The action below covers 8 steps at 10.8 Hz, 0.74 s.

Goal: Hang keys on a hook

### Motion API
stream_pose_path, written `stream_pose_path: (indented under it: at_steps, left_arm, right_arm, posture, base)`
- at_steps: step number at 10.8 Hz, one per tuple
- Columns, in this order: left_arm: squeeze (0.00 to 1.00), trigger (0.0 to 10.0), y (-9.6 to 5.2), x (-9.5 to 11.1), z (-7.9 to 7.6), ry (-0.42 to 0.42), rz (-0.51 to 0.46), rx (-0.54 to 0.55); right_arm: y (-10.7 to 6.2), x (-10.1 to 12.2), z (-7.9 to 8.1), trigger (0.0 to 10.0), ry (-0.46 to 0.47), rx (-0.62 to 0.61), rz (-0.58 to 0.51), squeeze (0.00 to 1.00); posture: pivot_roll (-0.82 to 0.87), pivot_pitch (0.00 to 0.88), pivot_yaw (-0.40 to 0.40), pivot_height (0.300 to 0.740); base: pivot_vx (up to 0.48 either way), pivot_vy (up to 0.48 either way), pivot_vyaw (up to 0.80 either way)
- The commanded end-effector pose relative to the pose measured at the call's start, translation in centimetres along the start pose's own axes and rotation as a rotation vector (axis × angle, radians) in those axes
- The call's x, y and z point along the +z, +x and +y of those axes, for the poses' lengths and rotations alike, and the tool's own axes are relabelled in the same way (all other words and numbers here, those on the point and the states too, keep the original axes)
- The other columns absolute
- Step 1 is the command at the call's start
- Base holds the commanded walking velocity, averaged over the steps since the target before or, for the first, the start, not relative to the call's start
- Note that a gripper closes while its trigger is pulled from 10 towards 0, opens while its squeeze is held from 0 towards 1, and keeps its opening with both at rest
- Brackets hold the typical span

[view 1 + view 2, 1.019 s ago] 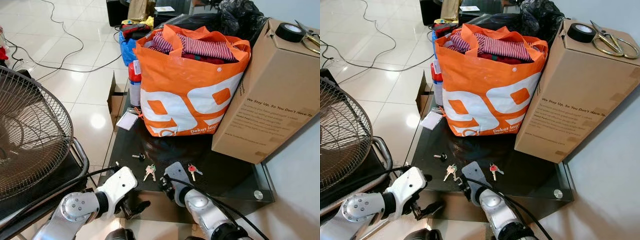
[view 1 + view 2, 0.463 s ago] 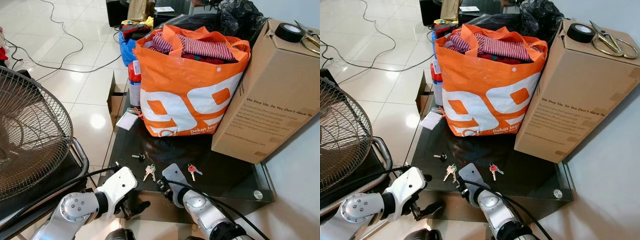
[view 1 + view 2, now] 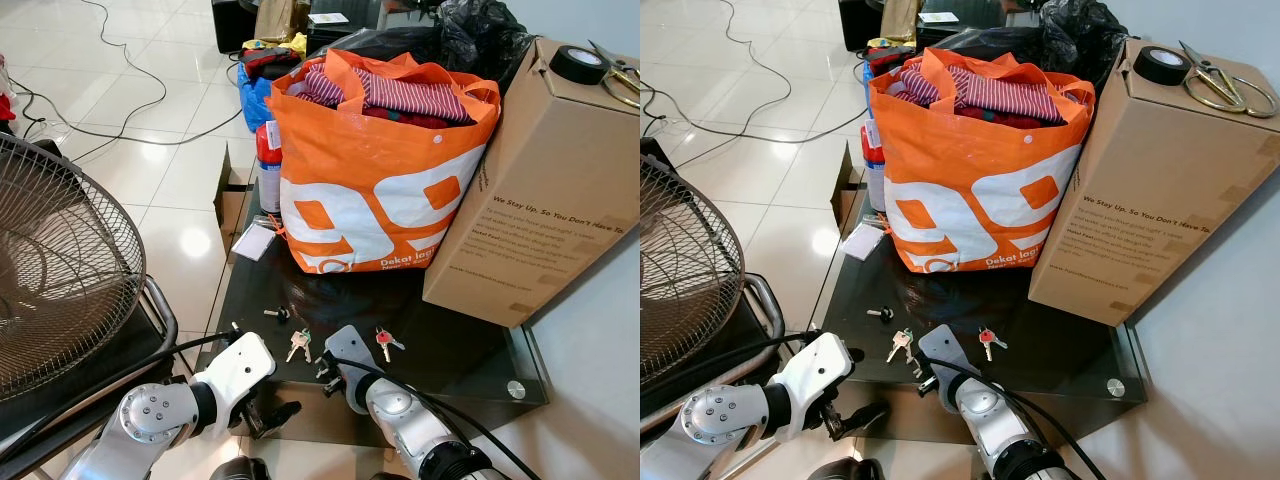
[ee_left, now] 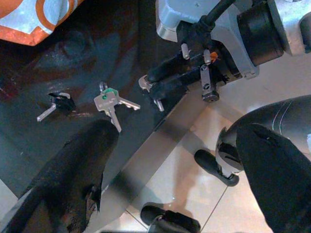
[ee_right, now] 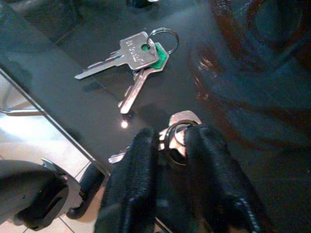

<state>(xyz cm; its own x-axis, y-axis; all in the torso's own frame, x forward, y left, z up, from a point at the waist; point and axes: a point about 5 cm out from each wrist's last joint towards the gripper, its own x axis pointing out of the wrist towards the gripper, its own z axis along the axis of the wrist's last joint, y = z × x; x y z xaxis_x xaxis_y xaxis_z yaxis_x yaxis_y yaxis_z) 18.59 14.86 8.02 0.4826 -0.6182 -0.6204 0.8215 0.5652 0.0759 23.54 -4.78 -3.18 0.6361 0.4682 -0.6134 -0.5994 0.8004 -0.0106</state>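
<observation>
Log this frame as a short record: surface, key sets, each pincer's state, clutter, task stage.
surface: dark glass table
key sets: green-tagged keys; red-tagged keys; black-headed key
right pincer: partly open around silver keys at the table's near edge
left pincer: open, below the table edge
clutter: orange bag, cardboard box, fan
task stage: about to grip keys

Three sets of keys and a lone key lie on the dark glass table near its front edge. The green-tagged keys (image 5: 138, 56), two silver keys on one ring, lie flat and fanned apart. The red-tagged keys (image 3: 385, 342) lie flat further right, well apart from them. A single black-headed key (image 3: 278, 313) lies to the left, a little further back. A fourth silver bunch (image 5: 176, 136), ring and keys, sits at the very front edge, between two parted black fingers.
</observation>
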Motion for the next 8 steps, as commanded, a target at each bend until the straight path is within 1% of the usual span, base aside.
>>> stream_pose_path:
  at_steps: [1, 6, 7, 8]
  left_arm:
    - [0.07, 10.0, 0.0, 0.1, -0.1, 0.000, -0.003, -0.008]
    - [0.07, 10.0, 0.5, -0.6, 0.1, -0.003, 0.004, -0.005]
    - [0.07, 10.0, 0.6, -0.6, 0.2, -0.002, 0.002, -0.001]
    - [0.07, 10.0, 0.8, -0.5, 0.4, 0.002, -0.007, 0.007]
  right_arm:
    - [-0.1, -1.5, 0.3, 0.0, 0.034, 0.004, 0.073, 0.00]
    - [-0.2, -1.3, -0.3, 0.0, 0.044, -0.020, 0.063, 0.00]
    - [-0.3, -0.8, -0.8, 0.0, 0.031, -0.010, 0.043, 0.00]
    - [-0.6, 0.2, -1.5, 0.0, 0.027, 0.048, 0.000, 0.00]
  posture:
    - [-0.05, 0.095, -0.038, 0.740]
    - [-0.05, 0.086, -0.040, 0.740]
    - [-0.05, 0.073, -0.042, 0.740]
    - [-0.06, 0.040, -0.046, 0.740]
  base:
    - [0.000, 0.000, 0.00]
    - [0.000, 0.000, 0.00]
    - [0.000, 0.000, 0.00]
    - [0.000, 0.000, 0.00]
